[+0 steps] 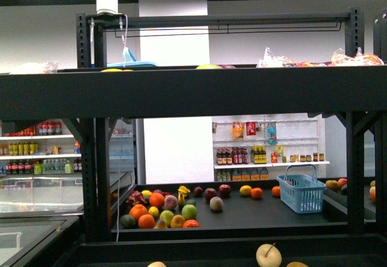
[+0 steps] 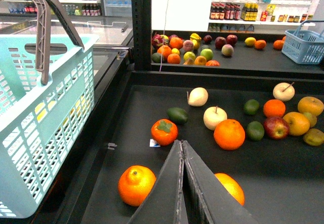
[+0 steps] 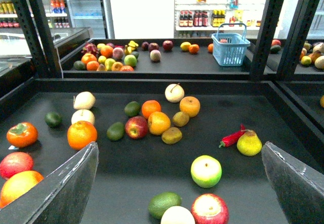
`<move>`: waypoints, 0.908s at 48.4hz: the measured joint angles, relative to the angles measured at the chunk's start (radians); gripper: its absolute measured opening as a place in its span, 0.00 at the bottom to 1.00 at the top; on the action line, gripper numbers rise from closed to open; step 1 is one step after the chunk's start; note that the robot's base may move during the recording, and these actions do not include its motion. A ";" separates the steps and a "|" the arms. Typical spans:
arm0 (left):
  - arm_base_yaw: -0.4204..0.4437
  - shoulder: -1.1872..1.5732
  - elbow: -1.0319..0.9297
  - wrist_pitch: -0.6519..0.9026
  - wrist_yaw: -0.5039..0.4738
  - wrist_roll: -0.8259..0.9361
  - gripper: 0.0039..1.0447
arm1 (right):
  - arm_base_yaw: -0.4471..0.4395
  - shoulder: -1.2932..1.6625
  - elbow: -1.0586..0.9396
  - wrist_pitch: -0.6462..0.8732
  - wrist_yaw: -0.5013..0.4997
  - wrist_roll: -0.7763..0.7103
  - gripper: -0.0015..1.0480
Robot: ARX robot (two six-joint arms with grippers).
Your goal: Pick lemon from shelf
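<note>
— Shop floor with white wall shelves of bottles at the back; where are the arms?

— Neither shows in the front view. Both wrist cameras look across the near tray of the black shelf toward the farther tray behind it.

— Left gripper?

— The left gripper hangs low over the near tray, its jaws pressed together to a point with nothing between them. A persimmon and oranges lie just past and beside the tip, untouched. A teal basket stands close at that arm's side.

— Right gripper?

— The right gripper is spread wide and holds nothing; a green-and-white apple lies on the tray between its fingers, apart from both.

— The lemon?

— The lemon, as far as I can tell, is the smooth yellow fruit on the farther tray, well beyond both grippers. In the front view an orange sits just beside it at 4 o'clock, a blue basket at 3 o'clock, and dark red fruits at 9 o'clock.

— Room to move?

— Bare tray lies in front of the lemon. A raised black edge divides the two trays, and perforated uprights flank the opening.
</note>
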 joint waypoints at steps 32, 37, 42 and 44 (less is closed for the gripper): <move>0.000 -0.075 -0.038 -0.011 0.000 0.000 0.31 | 0.000 -0.001 0.000 0.000 0.000 0.000 0.93; 0.000 -0.075 -0.038 -0.011 0.000 0.000 0.49 | 0.000 -0.001 0.000 0.000 0.000 0.000 0.93; 0.000 -0.075 -0.038 -0.011 0.000 0.000 0.68 | 0.000 -0.001 0.000 0.000 0.000 0.000 0.93; 0.000 -0.075 -0.038 -0.011 0.000 0.000 0.74 | 0.000 -0.001 0.000 0.000 0.000 0.000 0.93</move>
